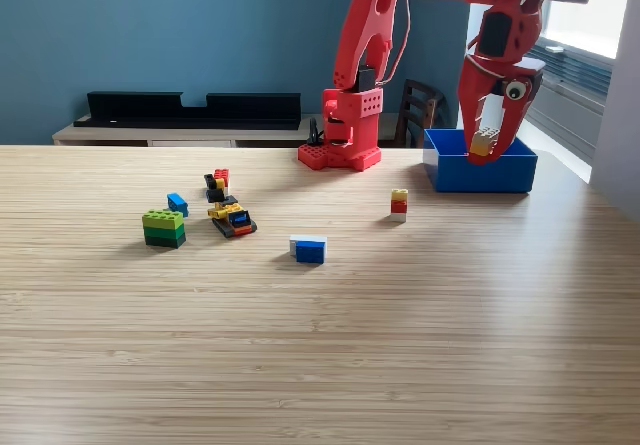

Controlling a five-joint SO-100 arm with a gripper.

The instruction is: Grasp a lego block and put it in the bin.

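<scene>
Lying nearest on the wooden table [320, 345] is a blue and white block [309, 249], with a green stacked block [164, 228] well apart from it toward the exterior view's left. Slightly farther back sit a small yellow, black and orange brick vehicle [232, 217], a small blue block [178, 204] and a black and red cluster [216, 184]. A yellow-on-red block [399, 204] stands upright toward the exterior view's right (apart from all the others). Beyond it the bin [480, 169] rests on the table near the right edge of the exterior view, just beside the arm's red base [341, 135]. The gripper [487, 145] hangs just in front of the bin's front wall, jaws pointing down and closed on a lego block [483, 141] (pale yellow and white, tilted between the jaws). The held block is raised, level with the bin's rear rim in the picture; it is not yet within the walls.
</scene>
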